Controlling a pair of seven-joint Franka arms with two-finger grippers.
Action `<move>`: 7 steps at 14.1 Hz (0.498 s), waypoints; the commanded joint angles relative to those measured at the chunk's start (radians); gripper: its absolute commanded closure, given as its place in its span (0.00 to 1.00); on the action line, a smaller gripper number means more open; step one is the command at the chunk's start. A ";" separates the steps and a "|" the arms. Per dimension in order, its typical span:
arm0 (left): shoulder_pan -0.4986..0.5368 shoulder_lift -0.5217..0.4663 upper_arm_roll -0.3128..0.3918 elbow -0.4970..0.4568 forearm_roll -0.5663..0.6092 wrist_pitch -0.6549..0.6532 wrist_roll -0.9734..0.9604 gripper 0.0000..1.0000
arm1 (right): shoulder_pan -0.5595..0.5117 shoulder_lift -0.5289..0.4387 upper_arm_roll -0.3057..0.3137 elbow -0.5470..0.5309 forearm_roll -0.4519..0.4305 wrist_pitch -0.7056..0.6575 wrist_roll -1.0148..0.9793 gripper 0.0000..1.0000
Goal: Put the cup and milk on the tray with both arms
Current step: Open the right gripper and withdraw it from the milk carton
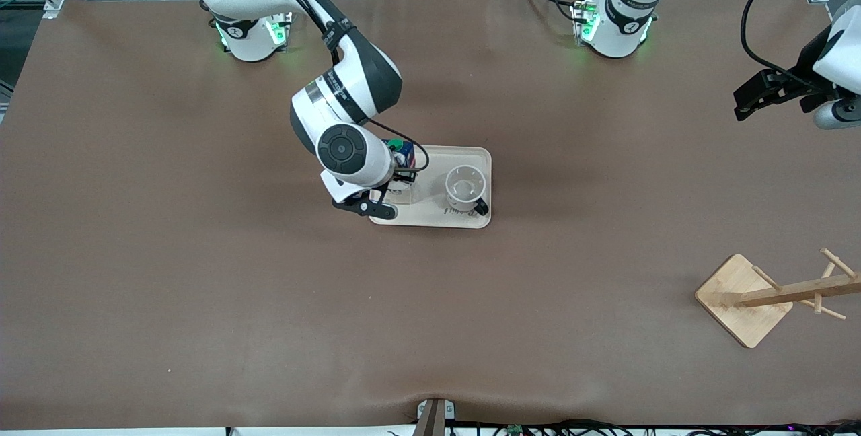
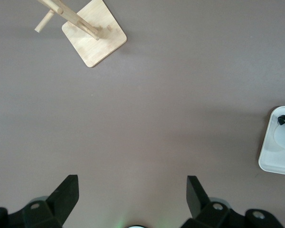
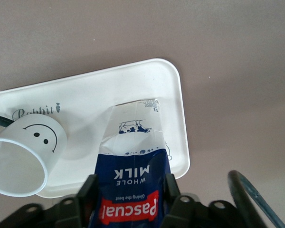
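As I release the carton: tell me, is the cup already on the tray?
Yes, the cup stands upright on the tray beside the carton.

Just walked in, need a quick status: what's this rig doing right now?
The right tool is opening around the milk, releasing it upright on or just above the tray; contact can't be seen. The cup already stands on the tray beside the carton, toward the left arm's end. The left tool waits open, over bare table at its own end, with the wooden rack nearer the front camera.
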 commanded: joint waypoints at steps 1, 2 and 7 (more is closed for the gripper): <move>-0.009 -0.013 0.008 -0.016 -0.015 0.008 0.020 0.00 | 0.012 -0.013 -0.010 -0.017 0.011 -0.002 0.017 0.00; -0.010 -0.013 0.000 -0.016 -0.028 0.009 0.020 0.00 | 0.003 -0.017 -0.012 -0.008 0.020 -0.003 0.019 0.00; -0.006 -0.018 -0.011 -0.026 -0.045 0.014 0.020 0.00 | -0.020 -0.053 -0.016 0.126 0.014 0.000 0.003 0.00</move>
